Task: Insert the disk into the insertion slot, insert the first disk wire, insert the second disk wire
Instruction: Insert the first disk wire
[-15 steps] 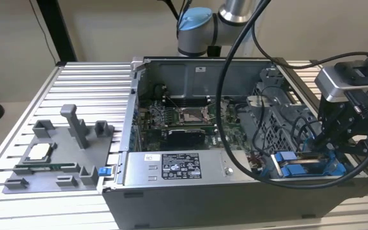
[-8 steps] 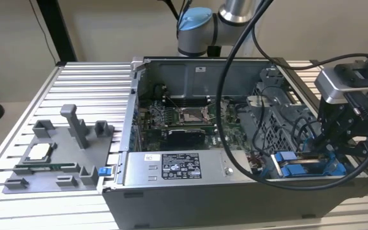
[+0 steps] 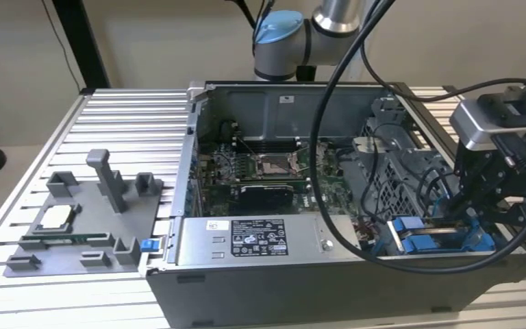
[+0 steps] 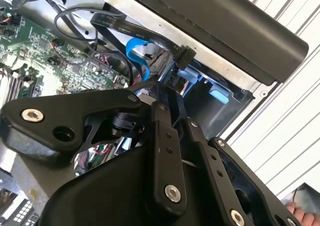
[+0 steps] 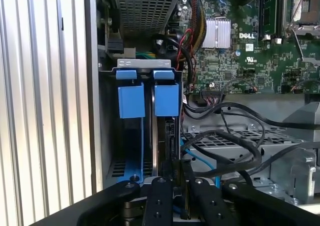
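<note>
The disk [image 5: 167,136] stands edge-on in the insertion slot [image 5: 107,136], the grey bay at the case's corner, with two blue clips [image 5: 166,99] at its far end. In the exterior view the disk [image 3: 438,234] lies between blue rails at the case's right front. My gripper [image 5: 177,167] hangs over the disk's near end with its fingers drawn together; what lies between the tips is hidden. In the second wrist view a black flat-cable connector [image 4: 184,56] and a blue wire [image 4: 134,49] hang just beyond the gripper [image 4: 167,93]. The exterior view shows the gripper [image 3: 476,216] at the top of the bay.
The open case holds a motherboard [image 3: 263,171], a labelled power-supply box [image 3: 244,240] and a perforated cage [image 3: 400,181] draped with black cables. A grey fixture [image 3: 80,219] sits on the slatted table [image 3: 126,110] at the exterior view's left. A person's fingertips [image 4: 303,214] show at one corner.
</note>
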Controlling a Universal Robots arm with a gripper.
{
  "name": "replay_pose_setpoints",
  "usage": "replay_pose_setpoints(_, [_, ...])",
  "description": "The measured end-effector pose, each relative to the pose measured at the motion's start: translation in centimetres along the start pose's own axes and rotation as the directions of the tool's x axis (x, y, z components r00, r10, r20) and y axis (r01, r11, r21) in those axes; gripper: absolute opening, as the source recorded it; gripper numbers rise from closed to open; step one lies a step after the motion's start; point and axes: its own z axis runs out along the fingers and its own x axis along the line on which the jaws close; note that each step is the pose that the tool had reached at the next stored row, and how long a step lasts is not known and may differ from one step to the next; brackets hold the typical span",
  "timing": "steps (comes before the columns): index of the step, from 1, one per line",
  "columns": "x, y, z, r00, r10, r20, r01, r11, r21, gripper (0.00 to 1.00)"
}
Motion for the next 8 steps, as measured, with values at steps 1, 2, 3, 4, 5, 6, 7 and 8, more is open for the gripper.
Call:
replay_pose_setpoints(1, [0.0, 0.0, 0.02, 1.0, 0.0, 0.0, 0.0, 1.0, 0.0, 0.0])
replay_pose_setpoints(2, [0.01, 0.0, 0.03, 1.0, 0.0, 0.0, 0.0, 1.0, 0.0, 0.0])
replay_pose_setpoints(3, [0.01, 0.0, 0.05, 1.0, 0.0, -0.0001, 0.0, 1.0, 0.0, 0.0])
replay_pose_setpoints(4, [0.02, 0.0, 0.06, 1.0, 0.0, 0.0, 0.0, 1.0, 0.0, 0.0])
replay_pose_setpoints(5, [0.01, 0.0, 0.07, 1.0, 0.0, 0.0, 0.0, 1.0, 0.0, 0.0])
replay_pose_setpoints(6, [0.01, 0.0, 0.08, 1.0, -0.001, 0.0, 0.001, 1.0, 0.0, 0.0])
replay_pose_setpoints(7, [0.02, 0.02, 0.09, 1.0, 0.0, 0.0001, 0.0, 1.0, 0.0, 0.0])
replay_pose_setpoints(8, [0.02, 0.04, 0.1, 1.0, 0.0, 0.0, 0.0, 1.0, -0.0001, 0.0])
